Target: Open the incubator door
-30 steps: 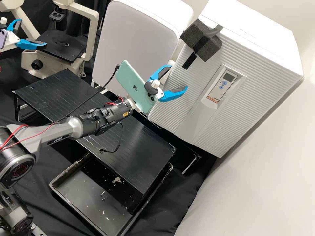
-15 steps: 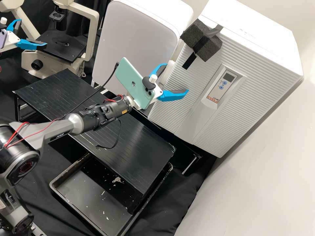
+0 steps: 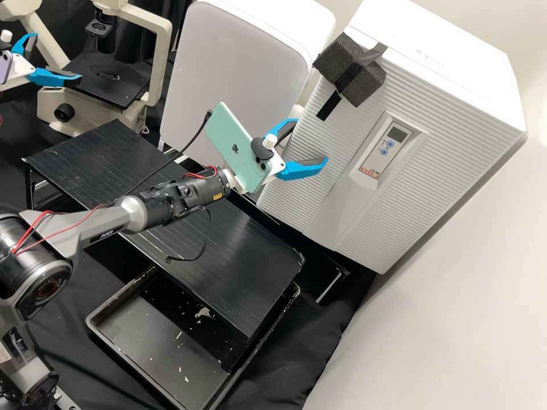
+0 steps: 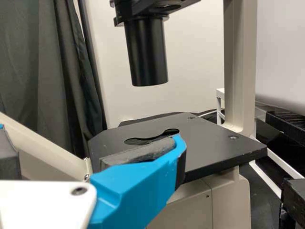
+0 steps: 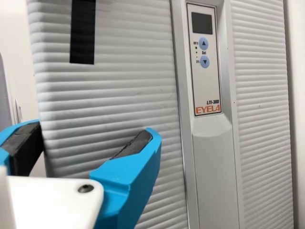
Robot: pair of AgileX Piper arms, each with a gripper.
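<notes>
The incubator door (image 3: 296,196) is closed; 1 control panel (image 3: 389,145) is mounted on the incubator front. The right gripper (image 3: 311,141) is positioned at the door's side edge, its 2 fingers set wide apart. Contact with the door cannot be confirmed from these angles. The left gripper (image 3: 57,56) is located near the microscope stage (image 3: 105,85), its 2 fingers also spread wide.

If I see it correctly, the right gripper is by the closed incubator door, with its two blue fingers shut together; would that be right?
Not quite: the fingers are not shut together. The right wrist view shows the two blue fingers open, with a wide gap between them. The right gripper is indeed by the incubator door, which is closed.
</notes>
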